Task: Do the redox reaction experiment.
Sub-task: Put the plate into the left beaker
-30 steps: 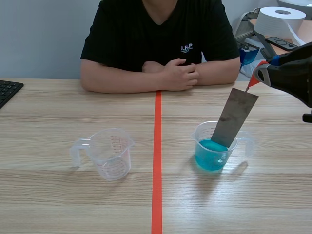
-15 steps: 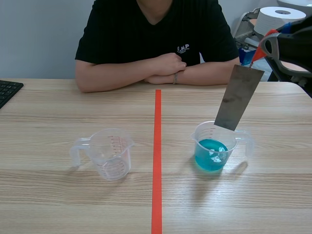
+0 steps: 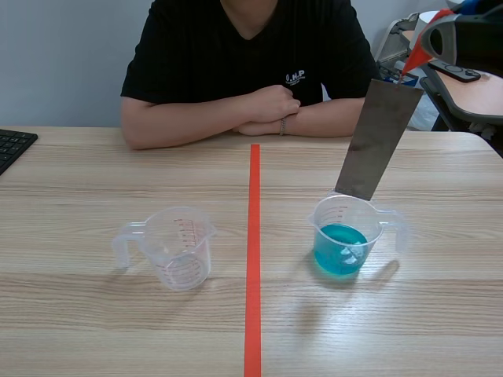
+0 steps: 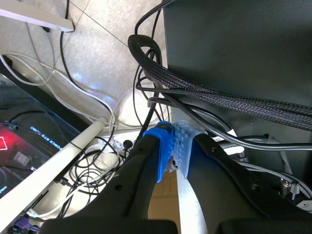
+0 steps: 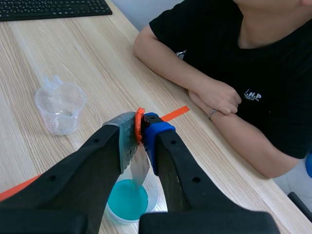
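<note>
Tilted metal plate (image 3: 376, 140) hanging over the cup of blue liquid (image 3: 346, 245)
The left end effector (image 4: 173, 146) is clenched on nothing, down among cables. On the tabletop (image 3: 94, 173) stands an empty measuring cup (image 3: 179, 247), then the blue one. The plate's lower edge is just above its rim, its top grasped by the right end effector (image 3: 414, 59).

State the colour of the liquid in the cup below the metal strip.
Turquoise blue liquid, clearest in scene view.

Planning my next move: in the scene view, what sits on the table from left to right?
Black keyboard → empty clear measuring cup → orange-red tape line → measuring cup of blue liquid.
</note>
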You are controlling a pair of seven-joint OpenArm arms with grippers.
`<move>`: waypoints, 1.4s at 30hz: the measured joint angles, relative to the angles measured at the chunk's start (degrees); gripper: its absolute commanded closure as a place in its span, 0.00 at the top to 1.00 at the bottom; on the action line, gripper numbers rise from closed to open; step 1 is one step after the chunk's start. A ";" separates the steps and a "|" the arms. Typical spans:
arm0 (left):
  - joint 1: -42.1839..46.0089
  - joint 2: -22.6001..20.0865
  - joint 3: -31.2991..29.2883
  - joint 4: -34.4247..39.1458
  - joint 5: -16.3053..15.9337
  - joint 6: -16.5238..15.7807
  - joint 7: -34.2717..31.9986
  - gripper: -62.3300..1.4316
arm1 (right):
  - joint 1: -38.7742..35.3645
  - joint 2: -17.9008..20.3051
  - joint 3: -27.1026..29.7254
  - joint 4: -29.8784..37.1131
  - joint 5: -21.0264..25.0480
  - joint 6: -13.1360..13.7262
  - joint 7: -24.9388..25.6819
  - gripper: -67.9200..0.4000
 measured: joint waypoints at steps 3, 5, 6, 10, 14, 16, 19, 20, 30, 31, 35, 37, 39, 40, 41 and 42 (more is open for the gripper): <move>0.00 0.00 0.00 0.00 0.00 0.00 0.00 0.07 | 2.01 0.00 0.00 0.00 0.02 -0.02 0.04 0.02; 0.00 0.00 0.00 0.00 0.00 0.00 0.00 0.07 | 3.21 0.00 0.00 0.00 0.04 -0.02 0.07 0.02; 0.00 0.00 0.00 0.00 0.00 0.00 0.00 0.07 | 3.87 0.00 -0.02 0.00 0.02 -0.02 0.04 0.02; 0.00 0.00 0.00 0.00 0.00 0.00 0.00 0.07 | 5.95 0.00 -0.70 0.00 0.02 -0.72 0.04 0.02; 0.00 0.00 0.00 0.00 0.00 0.00 0.00 0.07 | 8.50 0.00 -3.45 0.00 0.04 -2.49 0.02 0.02; 0.00 0.00 0.00 0.00 0.00 0.00 0.00 0.07 | 10.01 0.00 -5.16 0.00 0.04 -2.45 0.00 0.02; 0.00 0.00 0.00 0.00 0.00 0.00 0.00 0.07 | 12.09 0.00 -8.17 0.00 0.22 -3.91 0.00 0.02; 0.00 0.00 0.00 0.00 0.00 0.00 0.00 0.07 | 12.83 0.00 -9.20 0.00 0.22 -4.28 -0.07 0.02; 0.00 0.00 0.00 0.00 0.00 0.00 0.00 0.07 | 20.79 -2.01 -20.33 0.00 -2.01 -7.13 -0.48 0.02; 0.00 0.00 0.00 0.00 0.00 0.00 0.00 0.07 | 21.44 -2.89 -21.24 0.00 -2.51 -7.15 -0.94 0.02; 0.00 0.00 0.00 0.00 0.00 0.00 -0.02 0.07 | 23.17 -6.82 -25.07 0.00 -5.68 -7.39 -2.32 0.02; 0.00 0.00 0.00 0.00 0.00 0.00 0.00 0.07 | 23.80 -8.79 -26.77 -0.02 -7.19 -7.58 -2.78 0.02; 0.00 0.00 0.00 0.00 0.00 0.00 0.00 0.07 | 24.68 -10.62 -28.63 -0.02 -8.72 -7.69 -3.56 0.02; 0.00 0.00 0.00 0.00 0.00 0.00 0.00 0.07 | 25.11 -11.56 -29.57 -0.04 -9.46 -8.04 -3.76 0.02; 0.00 0.00 0.00 0.00 0.00 0.00 0.00 0.07 | 25.53 -12.52 -30.36 -0.07 -9.86 -8.04 -4.31 0.02; 0.00 0.00 0.00 0.00 0.00 0.00 0.00 0.07 | 25.97 -13.40 -31.15 -0.13 -10.08 -8.02 -5.11 0.02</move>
